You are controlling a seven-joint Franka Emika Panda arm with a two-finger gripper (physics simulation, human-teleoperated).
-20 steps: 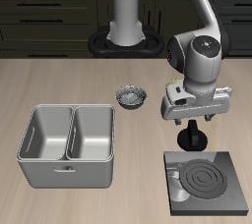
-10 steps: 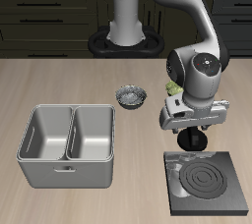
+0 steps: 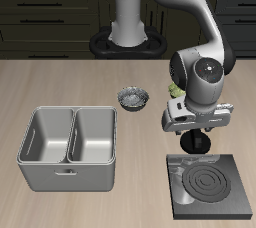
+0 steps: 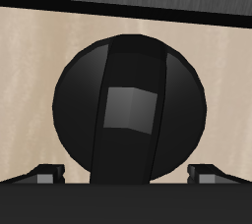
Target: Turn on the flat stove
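Note:
The flat stove (image 3: 215,202) is a dark grey square slab near the table's front edge, and its ring burner (image 3: 208,182) is grey, not glowing. My gripper (image 3: 197,146) points down over the stove's back edge. In the exterior view its fingers hide only part of the knob. In the wrist view the round black knob (image 4: 128,105) fills the picture right below the gripper (image 4: 128,174). One fingertip (image 4: 44,174) shows on each side of the knob, wide apart. The gripper is open around the knob, and contact cannot be seen.
A grey two-compartment box stands on the table beside the stove. A small silvery bowl (image 3: 131,98) sits farther back. A small green thing (image 3: 176,91) shows behind the gripper's body. The robot's base (image 3: 127,40) is at the table's back.
The gripper has come down toward the stove's back edge and shifted slightly sideways over the last second. In the last half second it hardly moved. The burner stays grey.

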